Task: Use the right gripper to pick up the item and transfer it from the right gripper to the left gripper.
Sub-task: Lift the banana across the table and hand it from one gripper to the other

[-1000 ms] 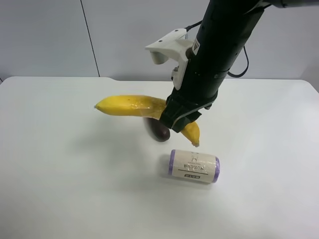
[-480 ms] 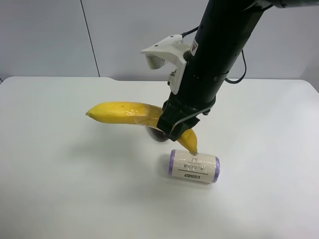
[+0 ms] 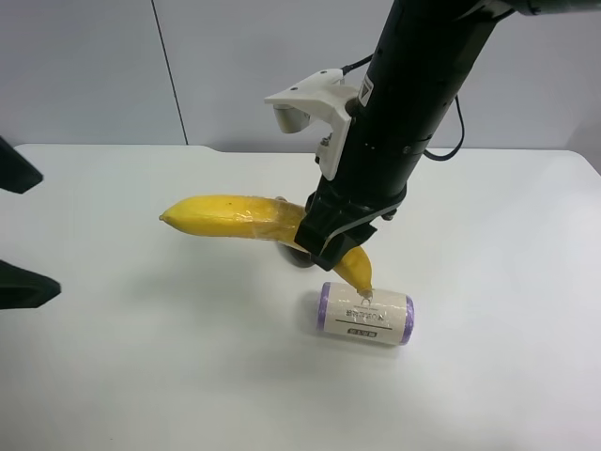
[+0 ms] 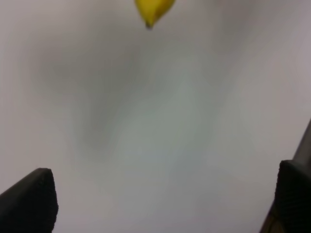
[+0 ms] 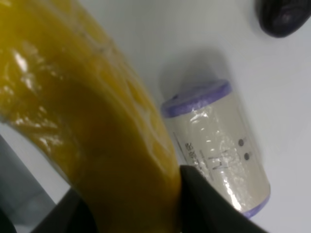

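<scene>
My right gripper (image 3: 326, 241), on the black arm with the white bracket (image 3: 305, 97), is shut on the yellow banana (image 3: 230, 215) near its stem end and holds it above the table. The banana's free tip points to the exterior high view's left. In the right wrist view the banana (image 5: 87, 121) fills the left half of the picture. My left gripper (image 3: 47, 233) is open and empty, with two black fingers (image 3: 21, 287) showing at the exterior high view's left edge, well apart from the banana. In the left wrist view the banana's tip (image 4: 153, 9) lies ahead of the open left gripper (image 4: 160, 199).
A cream labelled roll with purple ends (image 3: 366, 314) lies on the white table (image 3: 141, 376) just below the held banana; it also shows in the right wrist view (image 5: 218, 145). A dark purple eggplant (image 3: 299, 256) lies mostly hidden behind the banana and shows in the right wrist view (image 5: 284, 17).
The right gripper has carried the banana a little to the exterior high view's left and down. The left gripper's fingers have come into view at the left edge.
</scene>
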`<state>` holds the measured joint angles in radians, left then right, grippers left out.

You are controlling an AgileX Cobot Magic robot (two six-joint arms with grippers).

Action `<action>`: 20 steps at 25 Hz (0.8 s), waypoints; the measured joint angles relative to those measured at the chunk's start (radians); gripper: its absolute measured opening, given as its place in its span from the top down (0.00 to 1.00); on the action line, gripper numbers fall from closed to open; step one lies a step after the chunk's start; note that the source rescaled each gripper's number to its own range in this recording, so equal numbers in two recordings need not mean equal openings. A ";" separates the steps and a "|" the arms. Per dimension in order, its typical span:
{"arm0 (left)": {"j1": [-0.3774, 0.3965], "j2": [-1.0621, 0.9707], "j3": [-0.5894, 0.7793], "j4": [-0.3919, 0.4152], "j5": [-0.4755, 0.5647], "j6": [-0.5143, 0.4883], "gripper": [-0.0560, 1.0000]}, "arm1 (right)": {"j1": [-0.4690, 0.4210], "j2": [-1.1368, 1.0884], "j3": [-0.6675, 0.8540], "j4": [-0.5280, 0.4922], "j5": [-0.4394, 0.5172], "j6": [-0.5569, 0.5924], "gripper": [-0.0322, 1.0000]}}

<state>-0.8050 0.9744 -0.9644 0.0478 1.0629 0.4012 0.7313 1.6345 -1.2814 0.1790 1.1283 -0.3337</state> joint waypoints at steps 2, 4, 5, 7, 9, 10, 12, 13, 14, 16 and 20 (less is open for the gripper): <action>-0.030 0.039 -0.016 0.009 -0.030 -0.001 0.16 | 0.000 0.000 0.000 0.000 0.000 -0.001 0.97; -0.050 0.077 -0.035 0.011 -0.059 -0.002 0.16 | 0.000 0.000 0.000 0.000 0.002 -0.004 0.97; -0.061 0.092 -0.045 0.011 -0.067 -0.003 0.16 | 0.000 0.000 0.000 0.000 0.004 -0.004 0.97; -0.080 0.133 -0.065 0.013 -0.090 -0.003 0.16 | 0.000 0.000 0.000 0.001 0.005 -0.005 0.97; -0.095 0.162 -0.082 0.013 -0.106 -0.003 0.16 | 0.000 0.000 0.000 0.001 0.006 -0.006 0.97; -0.099 0.180 -0.093 0.012 -0.116 -0.003 0.16 | 0.000 0.000 0.000 0.002 0.006 -0.006 0.97; -0.098 0.207 -0.110 0.010 -0.140 -0.003 0.16 | 0.000 0.000 0.000 0.007 0.006 -0.006 0.97; -0.098 0.221 -0.116 0.010 -0.151 -0.003 0.16 | 0.000 0.000 0.000 0.009 0.006 -0.006 0.97; -0.098 0.234 -0.122 0.010 -0.163 -0.003 0.16 | 0.000 0.000 0.000 0.011 0.006 -0.006 0.97; -0.098 0.254 -0.126 0.010 -0.181 -0.003 0.16 | 0.000 0.000 0.000 0.011 0.006 -0.006 0.97; -0.098 0.303 -0.127 0.010 -0.192 -0.003 0.16 | 0.000 0.000 0.000 0.019 0.006 -0.006 0.97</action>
<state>-0.9032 1.2771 -1.0913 0.0581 0.8705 0.3978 0.7313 1.6345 -1.2814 0.1979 1.1343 -0.3402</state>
